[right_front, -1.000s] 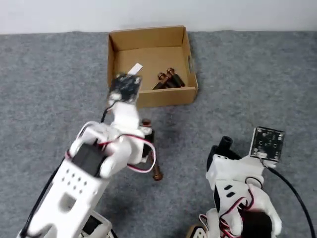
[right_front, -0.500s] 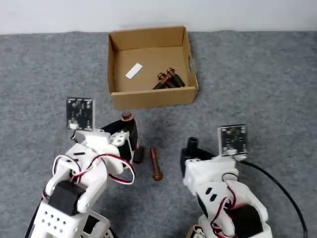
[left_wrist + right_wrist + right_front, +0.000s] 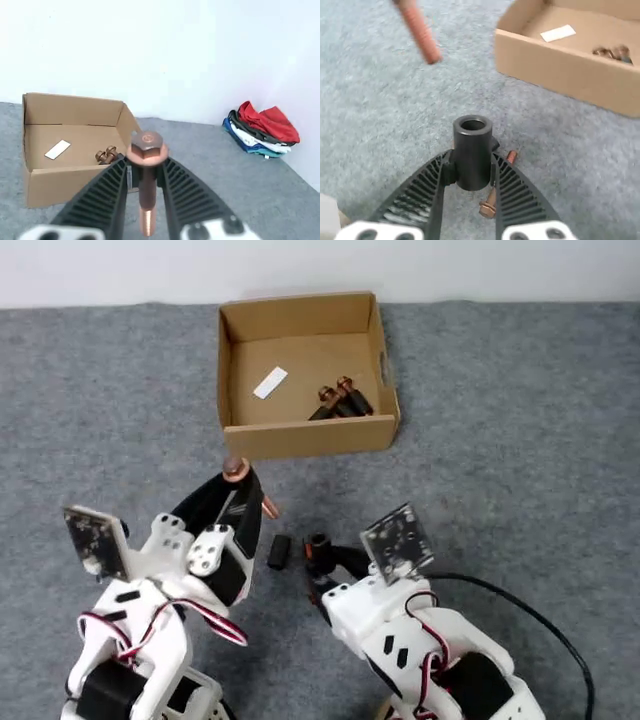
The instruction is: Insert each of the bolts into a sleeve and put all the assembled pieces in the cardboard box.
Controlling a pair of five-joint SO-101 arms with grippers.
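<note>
Between the ribbed jaws of the left gripper (image 3: 145,167) stands a copper bolt (image 3: 146,150), head up and threaded end hanging below, the jaws closed on its shank. A second ago this arm was lower down in front of the cardboard box (image 3: 300,440); it has since risen, and the box now lies ahead of its fingertips. The right gripper (image 3: 472,159) is clamped on a black sleeve (image 3: 472,142), upright with its bore facing up. It has swung in from the right toward the left gripper, whose bolt's threaded tip is now near the sleeve but apart from it. Under the right gripper a loose bolt (image 3: 492,200) lies on the grey carpet (image 3: 520,420), and a second sleeve (image 3: 279,551) lies just beside its fingertips. Beyond both grippers, assembled pieces (image 3: 340,400) rest in the box.
</note>
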